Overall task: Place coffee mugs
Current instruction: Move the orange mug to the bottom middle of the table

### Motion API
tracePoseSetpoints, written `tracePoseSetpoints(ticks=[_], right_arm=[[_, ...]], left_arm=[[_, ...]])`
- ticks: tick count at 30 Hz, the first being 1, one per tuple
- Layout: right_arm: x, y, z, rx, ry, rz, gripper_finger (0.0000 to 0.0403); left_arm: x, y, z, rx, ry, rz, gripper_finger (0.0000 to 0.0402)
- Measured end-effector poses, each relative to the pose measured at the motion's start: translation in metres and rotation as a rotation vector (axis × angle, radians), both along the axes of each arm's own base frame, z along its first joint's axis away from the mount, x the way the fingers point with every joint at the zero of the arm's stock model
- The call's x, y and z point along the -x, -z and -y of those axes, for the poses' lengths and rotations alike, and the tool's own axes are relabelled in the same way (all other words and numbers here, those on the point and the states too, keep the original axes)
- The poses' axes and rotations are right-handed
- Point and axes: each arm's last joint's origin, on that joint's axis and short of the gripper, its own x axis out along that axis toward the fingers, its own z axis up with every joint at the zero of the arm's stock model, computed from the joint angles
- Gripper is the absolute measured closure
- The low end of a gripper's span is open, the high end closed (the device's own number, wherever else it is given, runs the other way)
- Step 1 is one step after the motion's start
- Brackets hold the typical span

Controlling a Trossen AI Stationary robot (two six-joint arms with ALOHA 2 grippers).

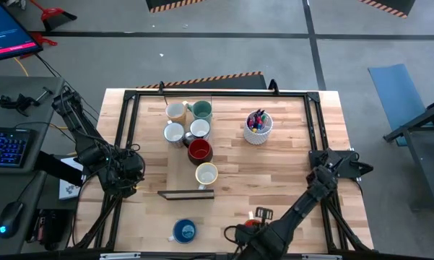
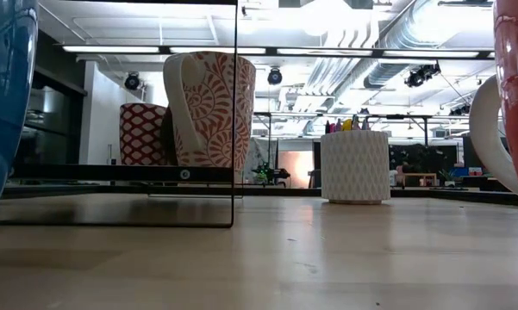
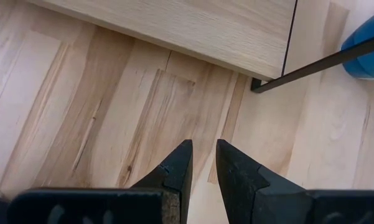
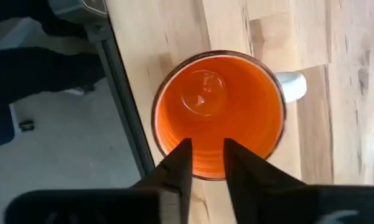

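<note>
six mugs (image 1: 191,133) stand grouped on the wooden shelf with the black frame (image 1: 186,193), so by my reckoning most of the placing is done. two are left: a blue mug (image 1: 184,231) and an orange mug (image 4: 219,112), both at the near edge. the right pincer (image 4: 205,163) hovers over the orange mug, fingers a little apart over its rim; whether they grip it i cannot tell. the left pincer (image 3: 202,167) waits at the left, fingers slightly apart, holding nothing. a cup of pens (image 1: 258,128) stands apart.
</note>
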Motion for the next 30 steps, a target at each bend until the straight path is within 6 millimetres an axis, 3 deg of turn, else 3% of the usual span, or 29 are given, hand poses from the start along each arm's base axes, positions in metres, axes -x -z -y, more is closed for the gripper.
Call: tracePoseSetpoints(ticks=[9, 20, 30], right_arm=[[0.007, 0.0, -0.019, -0.076, 0.024, 0.057, 0.0273], [0.003, 0.001, -0.02, -0.066, 0.029, 0.104, 0.0269], [-0.008, 0.028, -0.025, -0.008, -0.007, 0.081, 0.0269]], left_arm=[[0.0, 0.0, 0.0, 0.0, 0.0, 0.0, 0.0339], [0.0, 0.0, 0.0, 0.005, -0.009, 0.0, 0.0339], [0.0, 0.0, 0.0, 0.005, -0.009, 0.0, 0.0339]])
